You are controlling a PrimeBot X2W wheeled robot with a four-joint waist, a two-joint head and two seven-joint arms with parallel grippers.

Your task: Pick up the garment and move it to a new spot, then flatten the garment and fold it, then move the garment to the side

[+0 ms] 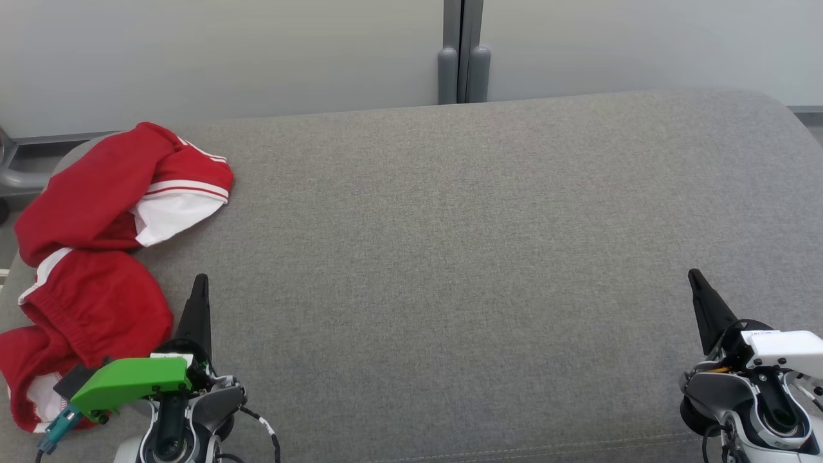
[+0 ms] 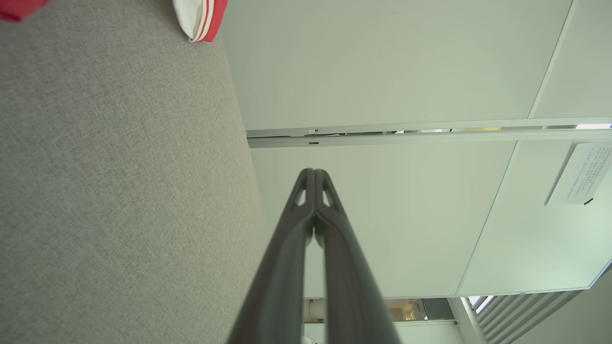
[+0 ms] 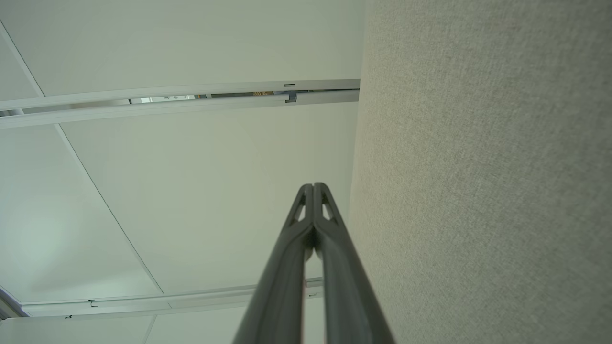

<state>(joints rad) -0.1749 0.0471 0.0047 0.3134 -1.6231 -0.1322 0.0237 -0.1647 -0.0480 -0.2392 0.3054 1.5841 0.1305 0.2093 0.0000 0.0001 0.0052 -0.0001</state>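
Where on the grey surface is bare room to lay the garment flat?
Free: the middle of the grey surface, between the red garment and the right gripper. Crowded: the left edge, where the garment lies bunched beside the left gripper.

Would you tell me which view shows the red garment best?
The head view: the red garment lies crumpled, almost whole, at the cushion's left end. The left wrist view catches a striped cuff at its top edge; the right wrist view faces cushion and wall.

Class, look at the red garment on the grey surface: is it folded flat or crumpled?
Crumpled. The red garment lies bunched in loose humps on the grey surface, not spread.
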